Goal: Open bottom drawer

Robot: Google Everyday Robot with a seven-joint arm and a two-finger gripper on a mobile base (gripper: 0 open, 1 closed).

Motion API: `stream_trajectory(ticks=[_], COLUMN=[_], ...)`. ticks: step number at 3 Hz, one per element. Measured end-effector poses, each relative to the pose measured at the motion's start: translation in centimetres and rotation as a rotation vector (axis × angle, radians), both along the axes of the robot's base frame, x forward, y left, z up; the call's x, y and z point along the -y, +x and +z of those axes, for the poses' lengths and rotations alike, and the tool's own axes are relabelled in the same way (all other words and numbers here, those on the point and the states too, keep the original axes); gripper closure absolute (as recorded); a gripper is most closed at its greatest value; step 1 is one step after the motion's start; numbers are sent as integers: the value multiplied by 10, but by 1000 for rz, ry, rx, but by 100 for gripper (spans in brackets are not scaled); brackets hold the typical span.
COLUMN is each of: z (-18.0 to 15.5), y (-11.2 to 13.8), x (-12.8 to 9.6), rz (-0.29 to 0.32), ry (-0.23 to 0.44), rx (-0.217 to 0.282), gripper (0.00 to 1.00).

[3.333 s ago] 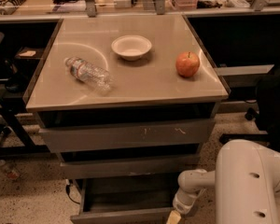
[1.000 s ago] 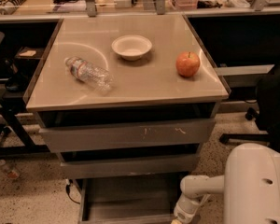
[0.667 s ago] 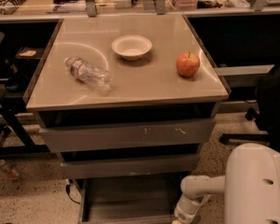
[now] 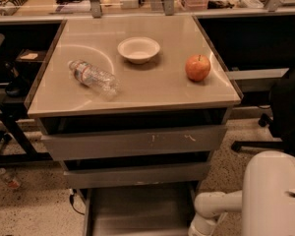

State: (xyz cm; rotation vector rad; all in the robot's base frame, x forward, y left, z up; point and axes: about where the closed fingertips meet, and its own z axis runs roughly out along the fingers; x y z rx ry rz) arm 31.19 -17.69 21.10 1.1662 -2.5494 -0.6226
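The bottom drawer (image 4: 137, 205) is the lowest of three grey drawers under the table. It stands pulled out toward me, and its shallow grey tray shows; its front is cut off by the lower edge of the view. My white forearm (image 4: 214, 208) reaches down to the tray's right front corner. The gripper itself is below the lower edge of the view, past the wrist (image 4: 200, 226), so it does not show.
The wide top drawer (image 4: 132, 141) with pale scratch marks and the middle drawer (image 4: 137, 174) are shut. On the tabletop (image 4: 152, 87) lie a plastic bottle (image 4: 93, 77), a white bowl (image 4: 138, 49) and a red apple (image 4: 197, 67). A black chair (image 4: 285, 107) stands at the right, and my white base (image 4: 275, 195) is at lower right.
The bottom drawer has slid further out toward me. My forearm and wrist have moved down and back with it, and the gripper has dropped out of view.
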Motion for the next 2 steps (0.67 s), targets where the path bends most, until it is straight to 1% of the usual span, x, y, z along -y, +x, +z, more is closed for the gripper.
stream_trajectory(ticks=[1,2], z=[2,11], y=[-7,-38], x=[4,20], rz=[-14,-80], ry=[-8,-33], rx=[-5,-23], gripper=[0,0])
